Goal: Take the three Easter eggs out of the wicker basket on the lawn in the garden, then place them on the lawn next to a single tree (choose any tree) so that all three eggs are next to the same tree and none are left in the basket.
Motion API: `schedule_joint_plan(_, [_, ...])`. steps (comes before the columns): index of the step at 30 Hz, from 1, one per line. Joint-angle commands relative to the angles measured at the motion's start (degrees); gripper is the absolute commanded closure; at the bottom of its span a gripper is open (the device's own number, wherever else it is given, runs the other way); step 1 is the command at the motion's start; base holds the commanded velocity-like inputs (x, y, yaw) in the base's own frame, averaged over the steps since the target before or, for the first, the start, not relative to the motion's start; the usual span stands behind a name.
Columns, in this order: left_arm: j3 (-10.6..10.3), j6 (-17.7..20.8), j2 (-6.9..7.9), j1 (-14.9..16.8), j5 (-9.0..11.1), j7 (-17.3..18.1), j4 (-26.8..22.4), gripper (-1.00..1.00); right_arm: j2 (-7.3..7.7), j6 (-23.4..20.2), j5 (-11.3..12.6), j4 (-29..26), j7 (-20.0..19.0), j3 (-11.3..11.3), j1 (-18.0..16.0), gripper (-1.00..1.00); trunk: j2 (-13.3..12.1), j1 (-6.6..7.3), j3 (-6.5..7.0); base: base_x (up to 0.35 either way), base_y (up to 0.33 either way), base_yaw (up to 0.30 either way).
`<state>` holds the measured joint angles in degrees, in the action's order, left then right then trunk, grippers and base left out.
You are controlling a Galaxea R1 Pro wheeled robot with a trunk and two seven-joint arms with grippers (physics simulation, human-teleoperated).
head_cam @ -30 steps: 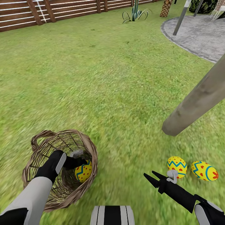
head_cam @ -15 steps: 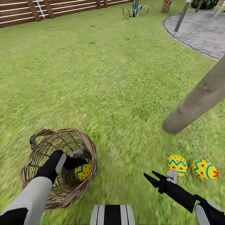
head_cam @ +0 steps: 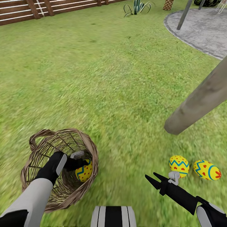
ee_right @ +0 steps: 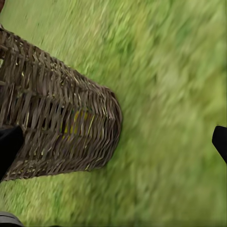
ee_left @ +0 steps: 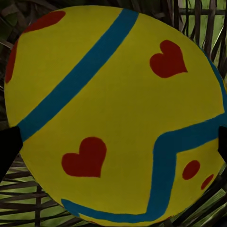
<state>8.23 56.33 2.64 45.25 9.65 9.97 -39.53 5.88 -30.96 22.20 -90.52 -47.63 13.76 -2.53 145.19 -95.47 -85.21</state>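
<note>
While wide lawn (head_cam: pixel 104 78) lies open toward the far fence (head_cam: pixel 19 12), the left gripper (head_cam: pixel 80 165) reaches down inside the wicker basket (head_cam: pixel 91 151), pinching an Easter egg (head_cam: pixel 84 171). Two eggs (head_cam: pixel 179 164) (head_cam: pixel 206 170) lie by the tree trunk (head_cam: pixel 198 101); right gripper (head_cam: pixel 154 179) hovers low, spread.

The head view looks steeply down over both arms onto the lawn (head_cam: pixel 104 78). The left wrist camera sits inside the wicker basket (head_cam: pixel 85 145), very close to an Easter egg (ee_left: pixel 113 113). The right wrist camera faces sideways, low over grass, sharing the basket's woven wall.
</note>
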Motion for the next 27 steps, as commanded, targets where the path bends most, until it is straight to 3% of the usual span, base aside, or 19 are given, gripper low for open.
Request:
schedule_joint_plan(1, [0.13, 0.22, -0.01, 0.01, -0.75, 0.05, -0.03, -1.0, 0.0, -0.43, 0.38, -0.01, -0.04, 0.04, -0.02, -1.0, 0.03, -0.02, -0.27, 0.0, 0.0, 0.0])
schedule_joint_plan(23, [0.12, 0.2, -0.01, 0.01, -0.82, 0.05, -0.02, -1.0, 0.0, -0.46, 0.38, -0.01, 0.11, 0.04, -0.02, -1.0, 0.05, -0.07, -0.71, 0.0, 0.0, 0.0])
schedule_joint_plan(24, [0.12, 0.2, -0.01, 0.01, -0.8, 0.05, -0.02, 1.0, 0.0, -0.46, 0.38, -0.01, 0.13, 0.04, -0.02, -1.0, 0.05, -0.07, -0.71, 0.0, 0.0, 0.0])
schedule_joint_plan(27, [0.13, 0.19, -0.01, 0.01, -0.78, 0.05, -0.05, 1.0, 0.0, -0.46, 0.38, -0.01, 0.16, 0.04, -0.02, -1.0, 0.05, -0.07, -0.71, 0.0, 0.0, 0.0])
